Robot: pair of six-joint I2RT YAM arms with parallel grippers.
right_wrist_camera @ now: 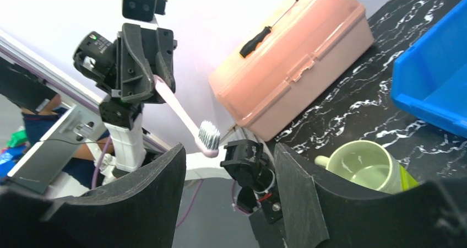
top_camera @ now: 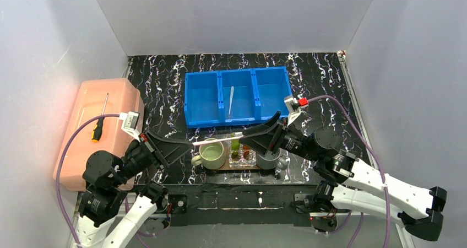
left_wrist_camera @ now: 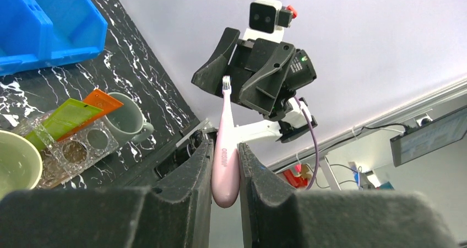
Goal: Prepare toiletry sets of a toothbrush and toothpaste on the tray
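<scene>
My left gripper (top_camera: 190,143) is shut on the handle of a pale pink toothbrush (left_wrist_camera: 226,121), held level above the table with its bristle head (right_wrist_camera: 208,136) pointing at the right gripper. My right gripper (top_camera: 250,139) is open, its jaws wide, just short of the brush head and not touching it. A second toothbrush (top_camera: 231,102) lies in the middle compartment of the blue bin (top_camera: 204,102). The lime-green tube (left_wrist_camera: 66,118) and the orange tube (left_wrist_camera: 99,102) stand in a clear holder (left_wrist_camera: 77,149) on the brown tray (top_camera: 242,168).
A pale green mug (top_camera: 212,154) and a grey mug (top_camera: 270,161) stand on the tray either side of the holder. A pink box (top_camera: 82,149) with a screwdriver (top_camera: 100,124) on top sits at the left. White walls enclose the table.
</scene>
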